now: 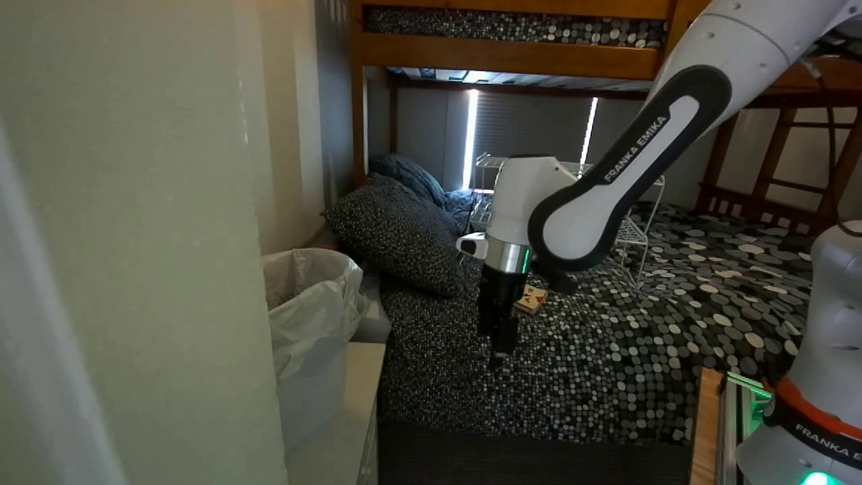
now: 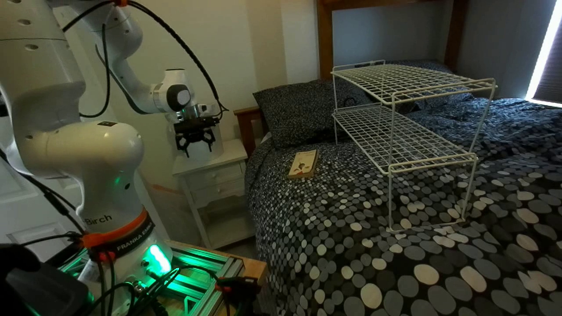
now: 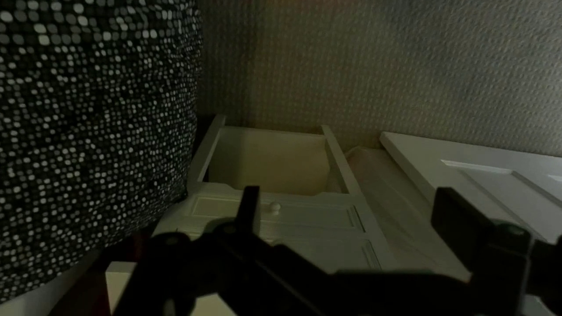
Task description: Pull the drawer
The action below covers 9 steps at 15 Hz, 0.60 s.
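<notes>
The low whitish cabinet [image 2: 189, 173] has two drawers, both looking closed, each with a small round knob. The upper drawer [image 2: 215, 174] sits above the lower drawer [image 2: 218, 191]. In the wrist view, which looks upside down, the lower drawer [image 3: 314, 215] shows its knob, and the upper drawer [image 3: 329, 254] is partly hidden by my gripper [image 3: 347, 197]. In an exterior view the cabinet's front [image 1: 369, 444] shows edge-on. No packet shows. My gripper [image 2: 199, 152] is open and empty, apart from the cabinet; it also shows in an exterior view [image 1: 497, 360].
A white plastic-lined bin [image 1: 313, 364] stands on the cabinet top [image 1: 360, 377]. The bed [image 2: 333, 210] with dotted bedding is beside the cabinet. A book [image 2: 303, 164] and a white wire rack [image 2: 390, 171] are on it. A white panelled door [image 3: 491, 175] shows in the wrist view.
</notes>
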Each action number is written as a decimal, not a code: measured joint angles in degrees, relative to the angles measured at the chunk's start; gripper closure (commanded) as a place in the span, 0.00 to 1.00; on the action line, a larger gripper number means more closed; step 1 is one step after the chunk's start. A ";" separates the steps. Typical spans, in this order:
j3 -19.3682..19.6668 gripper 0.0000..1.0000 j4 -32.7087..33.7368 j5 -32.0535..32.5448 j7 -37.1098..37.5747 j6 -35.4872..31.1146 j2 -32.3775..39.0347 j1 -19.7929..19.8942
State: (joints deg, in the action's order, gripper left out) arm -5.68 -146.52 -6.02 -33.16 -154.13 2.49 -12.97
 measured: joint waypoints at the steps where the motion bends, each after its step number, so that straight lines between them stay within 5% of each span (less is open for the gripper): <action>1: -0.61 0.00 0.38 0.41 -0.05 -2.83 2.42 0.19; 5: -1.68 0.00 3.03 5.55 2.98 -14.79 12.17 1.47; 9: -1.30 0.00 7.90 10.87 8.81 -19.92 19.82 2.70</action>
State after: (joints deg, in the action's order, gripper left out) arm -6.98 -138.62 4.85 -24.35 -174.05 22.31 -10.28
